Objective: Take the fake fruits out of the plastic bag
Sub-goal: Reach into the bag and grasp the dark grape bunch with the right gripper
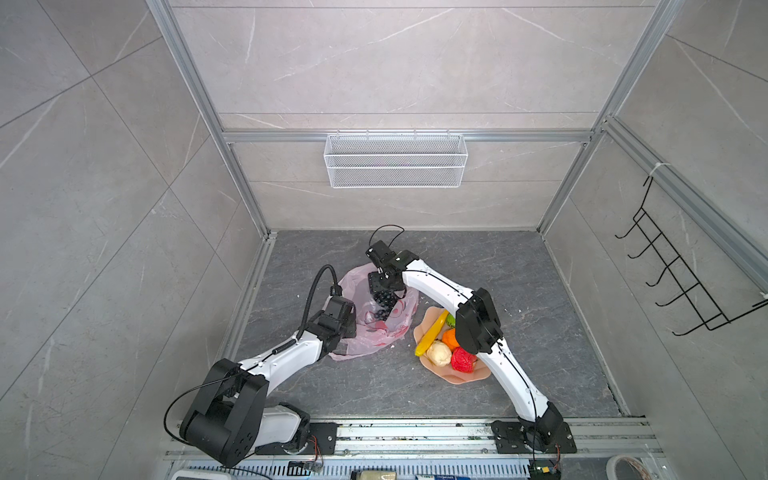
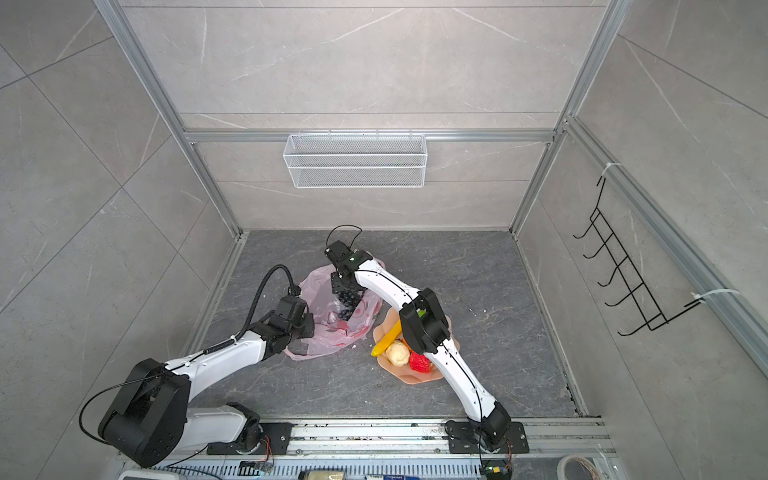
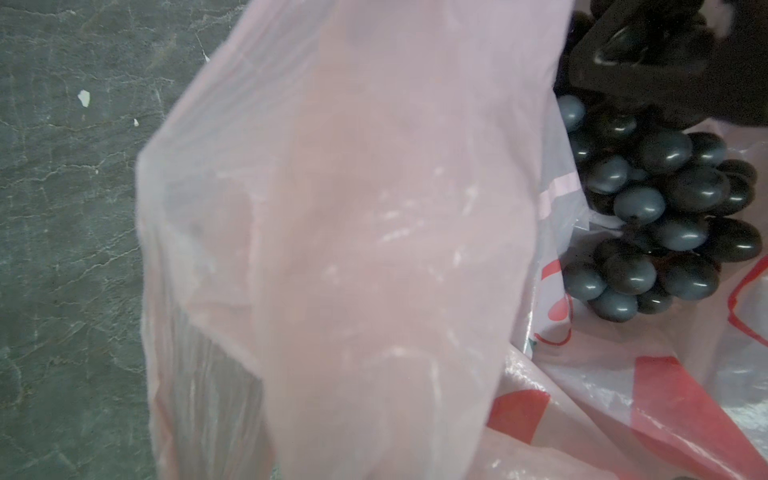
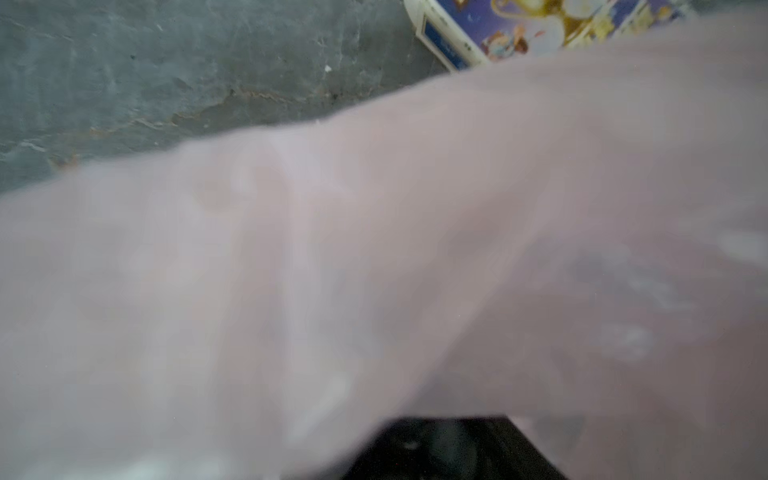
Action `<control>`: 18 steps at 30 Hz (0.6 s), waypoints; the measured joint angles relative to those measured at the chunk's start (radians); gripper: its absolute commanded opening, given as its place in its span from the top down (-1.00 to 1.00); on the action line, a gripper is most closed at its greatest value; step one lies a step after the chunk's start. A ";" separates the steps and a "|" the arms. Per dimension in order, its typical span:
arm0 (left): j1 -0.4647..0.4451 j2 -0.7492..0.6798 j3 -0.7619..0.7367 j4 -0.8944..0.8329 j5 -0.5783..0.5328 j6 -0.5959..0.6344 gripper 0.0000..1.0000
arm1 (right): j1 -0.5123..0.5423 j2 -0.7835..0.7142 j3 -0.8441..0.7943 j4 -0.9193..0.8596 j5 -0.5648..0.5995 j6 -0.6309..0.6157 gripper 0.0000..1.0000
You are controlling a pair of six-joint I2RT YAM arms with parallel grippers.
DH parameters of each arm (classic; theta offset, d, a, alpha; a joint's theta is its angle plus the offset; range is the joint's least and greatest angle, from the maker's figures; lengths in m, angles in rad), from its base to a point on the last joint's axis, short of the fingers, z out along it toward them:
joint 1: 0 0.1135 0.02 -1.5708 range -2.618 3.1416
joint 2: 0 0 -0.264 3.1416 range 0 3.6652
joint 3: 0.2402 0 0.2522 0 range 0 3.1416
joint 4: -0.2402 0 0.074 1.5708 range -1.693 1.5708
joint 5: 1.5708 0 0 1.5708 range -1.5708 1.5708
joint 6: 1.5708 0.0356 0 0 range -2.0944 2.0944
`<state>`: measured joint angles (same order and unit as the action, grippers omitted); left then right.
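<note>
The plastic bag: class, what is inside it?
Inside the plastic bag lies a dark grape bunch, with the right gripper over it. Folded pink film hides the rest, so more fruit cannot be ruled out.

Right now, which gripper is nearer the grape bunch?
Right. The right gripper is inside the plastic bag, right at the grape bunch; the left gripper is at the bag's edge, apart from the grapes.

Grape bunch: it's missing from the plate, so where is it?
In both top views the grape bunch is inside the plastic bag, left of the plate, under the right claw.
</note>
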<state>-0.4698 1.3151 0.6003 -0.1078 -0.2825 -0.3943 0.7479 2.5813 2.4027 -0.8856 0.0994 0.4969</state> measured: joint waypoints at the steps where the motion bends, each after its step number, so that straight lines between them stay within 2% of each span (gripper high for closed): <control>1: 0.000 0.000 0.000 0.000 0.001 0.000 0.86 | 0.000 0.013 0.005 -0.005 0.002 0.000 -0.43; 5: 0.000 0.000 0.000 0.002 0.003 0.000 0.86 | 0.000 0.049 0.040 -0.021 0.002 -0.001 -0.32; 13: 0.000 0.000 0.000 0.003 0.003 0.000 0.86 | 0.000 0.055 0.053 -0.022 0.005 -0.004 0.08; 18: 0.000 0.000 0.000 0.003 0.003 0.000 0.86 | 0.000 0.037 0.021 0.007 -0.003 -0.003 0.19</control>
<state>-0.4698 1.3155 0.6003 -0.1043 -0.2794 -0.3943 0.7475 2.6179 2.4237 -0.8787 0.0963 0.4934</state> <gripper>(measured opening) 0.072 0.416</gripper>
